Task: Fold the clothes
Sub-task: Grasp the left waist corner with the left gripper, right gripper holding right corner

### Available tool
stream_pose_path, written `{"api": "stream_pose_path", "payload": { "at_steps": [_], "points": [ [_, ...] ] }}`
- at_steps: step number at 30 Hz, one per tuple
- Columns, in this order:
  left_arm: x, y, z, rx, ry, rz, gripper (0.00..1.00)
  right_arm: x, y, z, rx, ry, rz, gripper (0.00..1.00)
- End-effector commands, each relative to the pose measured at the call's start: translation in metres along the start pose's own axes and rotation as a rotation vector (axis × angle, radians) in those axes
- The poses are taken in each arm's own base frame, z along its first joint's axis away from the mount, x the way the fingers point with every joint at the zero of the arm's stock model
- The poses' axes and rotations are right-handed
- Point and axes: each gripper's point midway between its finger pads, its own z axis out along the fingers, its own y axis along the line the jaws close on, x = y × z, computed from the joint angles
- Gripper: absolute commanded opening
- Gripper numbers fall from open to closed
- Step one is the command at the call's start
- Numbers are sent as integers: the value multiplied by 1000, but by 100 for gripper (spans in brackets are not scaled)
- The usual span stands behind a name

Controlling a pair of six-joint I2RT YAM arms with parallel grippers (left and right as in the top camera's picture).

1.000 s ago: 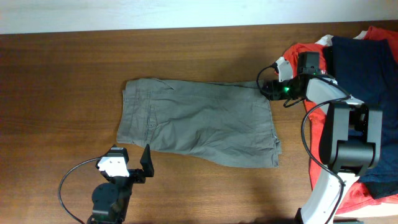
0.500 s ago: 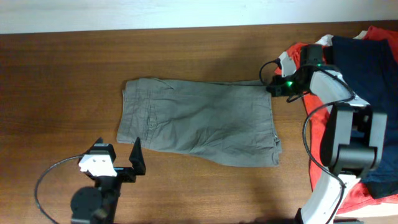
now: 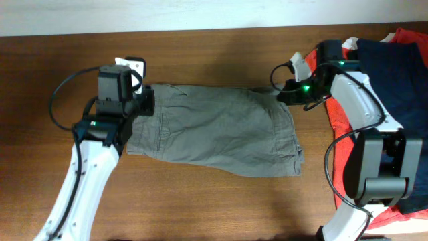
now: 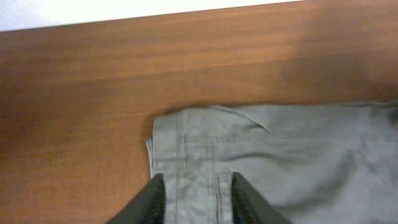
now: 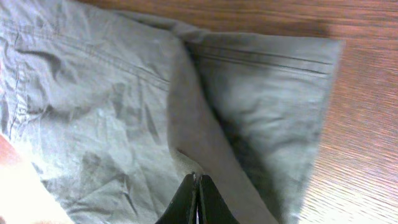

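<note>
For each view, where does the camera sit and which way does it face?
Overhead: fixed above the table, looking straight down at the shorts; left gripper and right gripper show at opposite ends.
Left wrist: looks past its own fingers at the waistband corner.
Right wrist: looks past its closed fingertips at the hem.
Shared: every view sees the shorts on wood.

Left hand (image 4: 198, 200) ajar, right hand (image 5: 198, 186) shut

looks like a robotics lab bench: 2 cabled robot arms (image 3: 87, 171) at a wooden table (image 3: 214, 60); white wall (image 3: 200, 12) behind
</note>
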Motion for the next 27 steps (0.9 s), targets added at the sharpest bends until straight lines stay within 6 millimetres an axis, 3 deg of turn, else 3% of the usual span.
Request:
{"api": "stream_pose_path", "payload": {
  "at_steps": [1,3,4,6,9,14,19,21,22,24,27],
  "points": [
    [14,25,32,-14,73,-23,44,-2,10,-1,-13,-4,-29,4],
    [34,40,67,3,133,-59,56,-2,10,-1,-13,-2,-25,4],
    [38,36,81,73,131,-52,59,-1,10,-1,-13,1,-24,4],
    [43,34,108,187,111,-77,60,0,10,-1,-13,6,-21,4],
    [48,48,146,246,50,-93,59,2,7,-1,0,13,-17,4],
    [55,50,186,264,-17,-38,59,3,-1,-1,46,20,-18,4],
    [86,47,209,276,40,-55,59,3,-1,-1,46,20,-18,4],
    [89,47,211,277,47,-57,59,3,-1,-1,46,19,-18,4],
    [89,47,211,277,46,-57,56,3,-1,-1,46,19,-18,4],
    [80,42,209,312,27,-56,32,3,-1,-1,50,20,-18,4],
    [61,29,203,407,-21,-52,27,3,-4,-2,64,21,-18,4]
  ]
}}
